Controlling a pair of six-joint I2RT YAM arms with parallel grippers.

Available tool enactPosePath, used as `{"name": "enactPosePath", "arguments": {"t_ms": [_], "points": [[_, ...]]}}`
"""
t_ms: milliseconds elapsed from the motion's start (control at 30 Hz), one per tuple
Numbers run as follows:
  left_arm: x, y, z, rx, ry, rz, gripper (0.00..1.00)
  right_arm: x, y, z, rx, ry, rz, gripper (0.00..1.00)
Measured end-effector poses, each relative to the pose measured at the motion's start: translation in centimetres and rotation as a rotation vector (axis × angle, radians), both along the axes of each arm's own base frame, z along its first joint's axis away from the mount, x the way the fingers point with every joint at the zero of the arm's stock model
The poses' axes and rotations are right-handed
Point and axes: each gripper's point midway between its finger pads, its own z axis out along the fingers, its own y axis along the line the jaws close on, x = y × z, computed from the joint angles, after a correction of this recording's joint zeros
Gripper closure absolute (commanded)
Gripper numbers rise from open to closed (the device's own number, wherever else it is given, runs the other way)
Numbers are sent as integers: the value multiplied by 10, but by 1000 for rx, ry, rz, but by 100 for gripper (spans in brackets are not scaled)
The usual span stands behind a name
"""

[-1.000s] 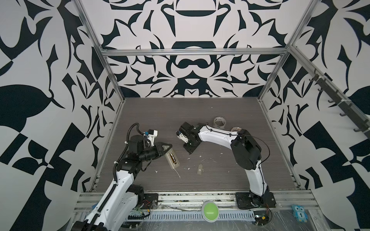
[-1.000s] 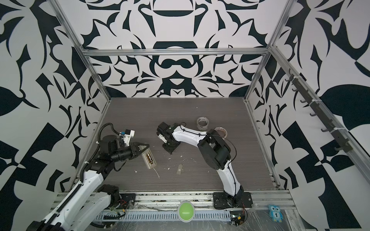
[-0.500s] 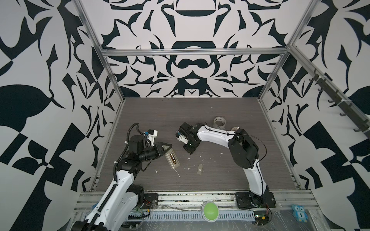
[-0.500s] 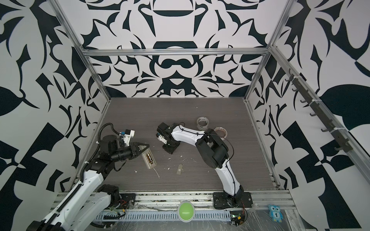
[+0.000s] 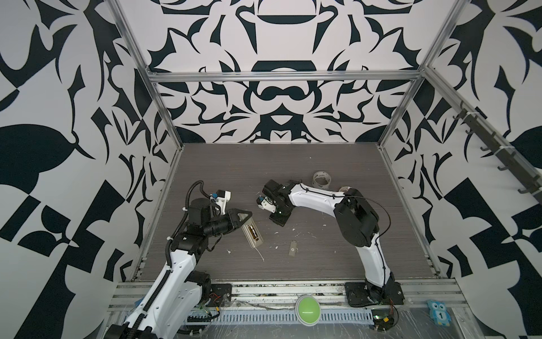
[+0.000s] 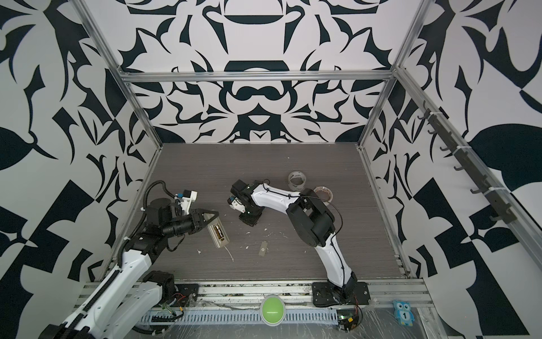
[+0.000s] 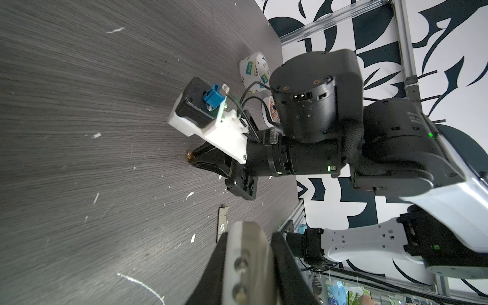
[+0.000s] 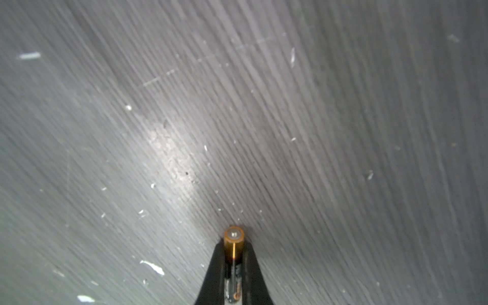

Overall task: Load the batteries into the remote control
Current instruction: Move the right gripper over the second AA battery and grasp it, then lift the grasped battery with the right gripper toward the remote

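Two white and black robot arms work over a grey wood-grain bench [image 5: 322,164], inside a booth with black and white patterned walls.

The left claw [image 5: 245,217] is closed tight on one end of the remote control [image 5: 252,234]. The slim pale handset slants away from the claw toward the front of the bench, on the left side in both top views. Its upturned face shows a dark open slot with a glint of gold. Whether a battery already lies in that slot cannot be told. Whether the handset's free end touches the bench cannot be told either.

The right arm reaches across toward the middle and points its claw down at the bench. The right wrist view shows the right claw [image 8: 234,245] pinched almost fully closed on a battery [image 8: 233,235]. The battery is a thin dark cylinder, and its gold end with a silver cap sticks out past the fingertips [image 8: 217,260], close above the bench. The held battery and the remote control are apart, with bare bench between them.

A small flat grey plate [image 5: 292,249] lies alone on the bench, nearer the front and between the two arms. Two tape rolls [image 6: 296,179] sit behind the right arm, toward the back. White flecks [image 8: 153,266] are scattered over the surface. A round green button [image 5: 307,305] sits on the front rail.
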Motion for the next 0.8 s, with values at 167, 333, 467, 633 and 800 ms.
{"name": "enactPosePath", "arguments": {"t_ms": [167, 333, 467, 633, 800], "points": [[0, 0, 2, -1, -7, 1, 100, -1, -2, 0, -5, -6, 50, 100], [0, 0, 2, 0, -7, 2, 100, -9, -10, 6, -3, -13, 95, 100], [0, 1, 1, 1, -7, 5, 100, -15, -11, 23, 38, -36, 138, 97], [1, 1, 1, 1, -7, 6, 100, -21, -10, 39, 83, -50, 193, 97], [1, 2, 1, 1, -7, 9, 100, -28, -12, 30, 78, -37, 237, 97]]}}
